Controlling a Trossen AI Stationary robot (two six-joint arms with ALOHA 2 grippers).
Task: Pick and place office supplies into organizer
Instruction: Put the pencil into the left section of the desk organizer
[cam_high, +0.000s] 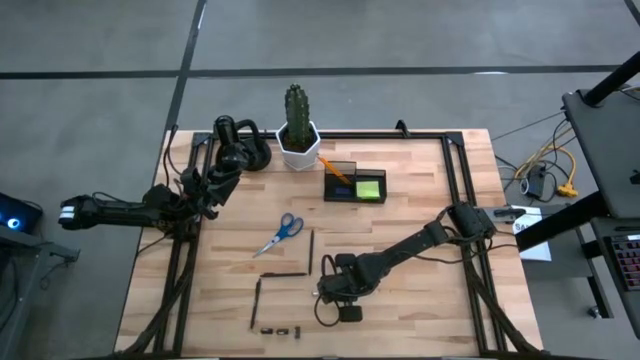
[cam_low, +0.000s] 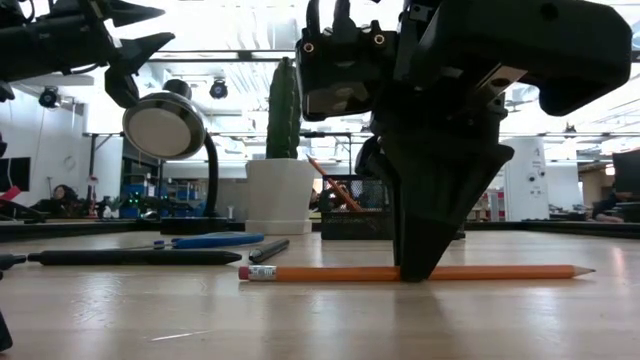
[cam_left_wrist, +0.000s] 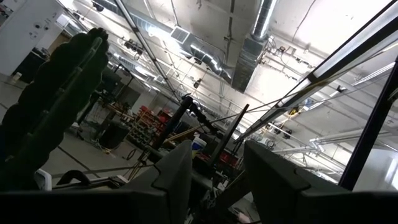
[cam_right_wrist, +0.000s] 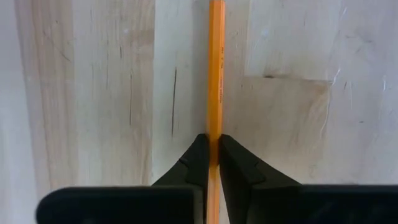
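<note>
Grey concrete floor (cam_high: 400, 35) around the pale wooden worktop (cam_high: 410, 200); overhead, silver ducting (cam_left_wrist: 252, 43) and bright ceiling lights (cam_low: 560, 120).

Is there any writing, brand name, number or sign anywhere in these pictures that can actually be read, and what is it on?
None can be read.
Orange pencil, pinched by the right gripper: faint print along its side, too small to make out.
White paper beside the table: dark marks, blurred.
Shelves in the room behind, low view: shapes only, no legible signs.
</note>
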